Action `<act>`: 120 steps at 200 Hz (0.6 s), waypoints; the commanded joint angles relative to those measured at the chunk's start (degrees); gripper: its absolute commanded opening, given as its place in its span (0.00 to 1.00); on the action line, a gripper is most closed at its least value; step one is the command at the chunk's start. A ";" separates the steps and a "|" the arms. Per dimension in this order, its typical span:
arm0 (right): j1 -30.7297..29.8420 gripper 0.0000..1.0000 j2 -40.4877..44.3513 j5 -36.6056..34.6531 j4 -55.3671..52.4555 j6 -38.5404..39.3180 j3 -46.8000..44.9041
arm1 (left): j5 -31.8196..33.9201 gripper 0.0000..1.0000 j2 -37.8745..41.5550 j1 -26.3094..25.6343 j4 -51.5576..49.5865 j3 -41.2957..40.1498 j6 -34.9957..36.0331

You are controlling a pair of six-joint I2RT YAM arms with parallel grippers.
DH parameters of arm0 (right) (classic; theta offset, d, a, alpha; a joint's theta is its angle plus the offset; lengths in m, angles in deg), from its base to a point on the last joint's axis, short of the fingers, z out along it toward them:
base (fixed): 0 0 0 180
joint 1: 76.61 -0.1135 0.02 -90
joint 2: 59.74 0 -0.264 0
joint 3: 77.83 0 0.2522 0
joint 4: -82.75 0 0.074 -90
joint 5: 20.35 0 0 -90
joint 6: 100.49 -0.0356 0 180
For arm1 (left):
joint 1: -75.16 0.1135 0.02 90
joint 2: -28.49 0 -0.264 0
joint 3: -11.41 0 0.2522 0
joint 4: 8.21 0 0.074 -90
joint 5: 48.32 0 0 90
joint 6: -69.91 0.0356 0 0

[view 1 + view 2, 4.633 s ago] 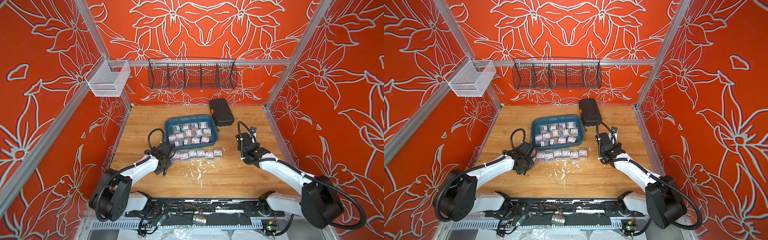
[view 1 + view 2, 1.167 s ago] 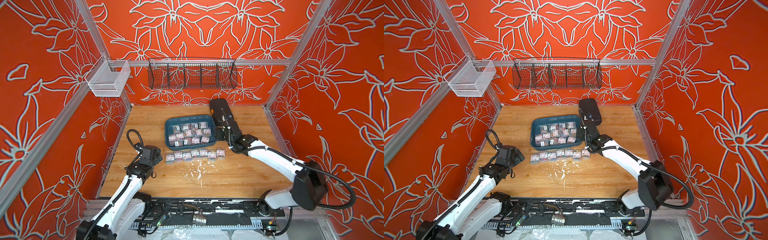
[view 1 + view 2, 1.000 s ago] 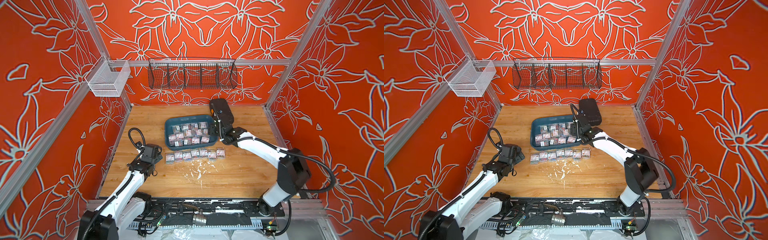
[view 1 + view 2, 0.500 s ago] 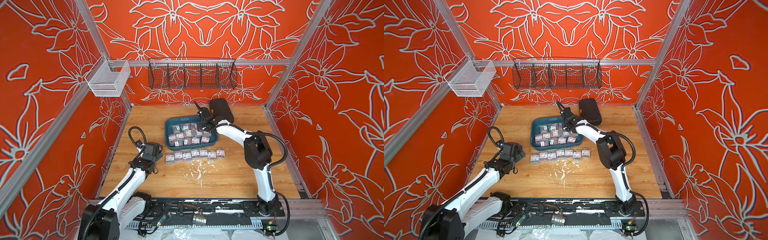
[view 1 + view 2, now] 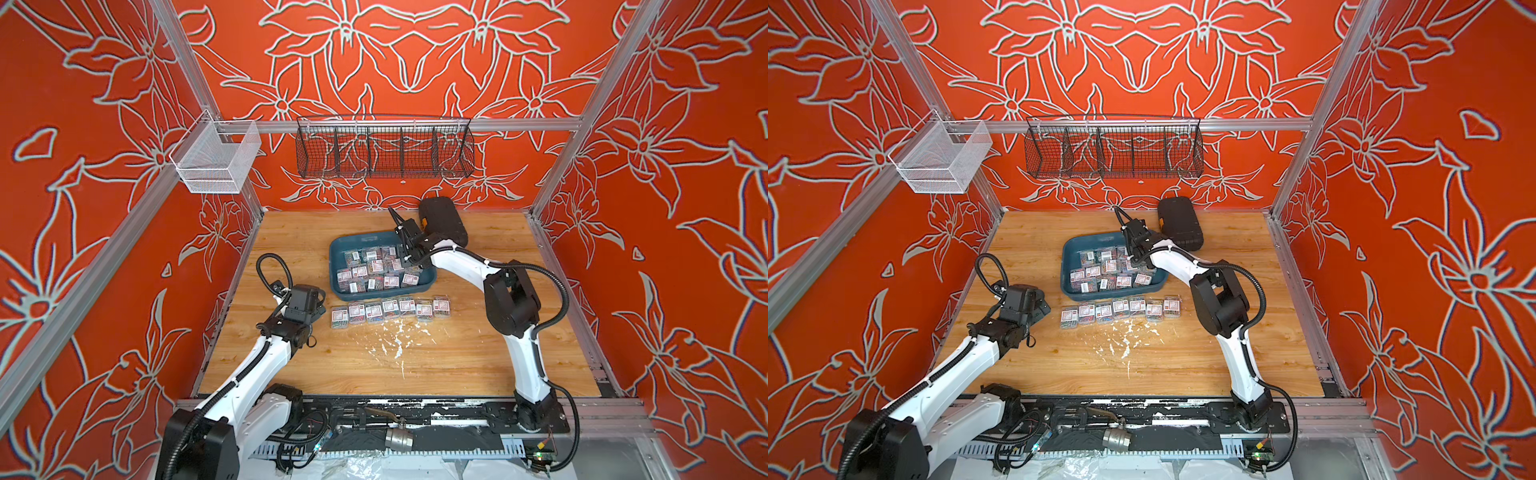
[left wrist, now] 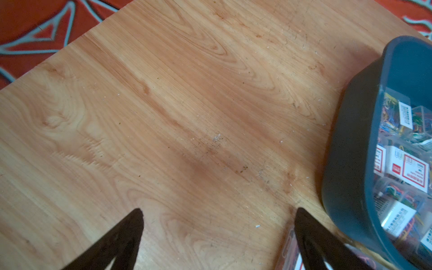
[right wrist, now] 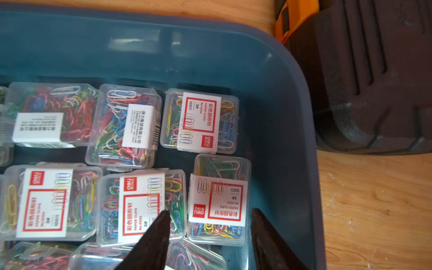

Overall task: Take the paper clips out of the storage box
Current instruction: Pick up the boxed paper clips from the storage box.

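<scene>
Low in the right wrist view, right gripper (image 7: 209, 210) fingers (image 7: 156, 236) stand parted astride a clear box of paper clips (image 7: 219, 198) in the teal storage tray (image 7: 282, 112), one tip over the neighbouring box (image 7: 138, 205), which closing may snag; left gripper (image 6: 219, 208) gapes above the counter (image 6: 163, 112).

Paper clips (image 5: 376, 268) in storage box (image 5: 360, 241)

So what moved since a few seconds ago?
The right gripper swung in from the right into the blue tray and now straddles one box of clips, not gripping yet. The left gripper backed away from the row of boxes, open. Tray and black case stayed put.
</scene>
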 commanded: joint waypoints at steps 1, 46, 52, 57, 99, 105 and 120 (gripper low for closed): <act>0.72 0.57 -2.23 0.59 -1.69 -2.01 -0.70 | 1.27 0.98 0.87 0.14 -0.04 -0.66 -1.09; 1.98 0.58 -3.82 1.97 -1.55 -2.72 -1.13 | 1.26 0.98 1.80 0.16 0.19 -1.28 -1.13; 2.11 0.58 -4.34 1.99 -1.73 -2.78 -0.86 | 1.32 0.98 1.79 0.13 0.17 -1.28 -1.21; 2.23 0.59 -4.73 2.12 -1.86 -2.73 -0.69 | 1.31 0.98 1.76 0.14 0.18 -1.30 -1.22; 2.94 0.63 -7.84 5.05 -2.63 -2.99 1.59 | 1.44 0.98 1.83 0.13 0.18 -1.28 -1.31; 3.03 0.63 -8.17 5.69 -2.86 -3.10 1.97 | 1.38 0.98 1.82 0.13 0.18 -1.28 -1.31; 3.31 0.63 -8.52 6.51 -3.23 -3.46 2.53 | 1.45 0.98 1.79 0.11 0.16 -1.33 -1.31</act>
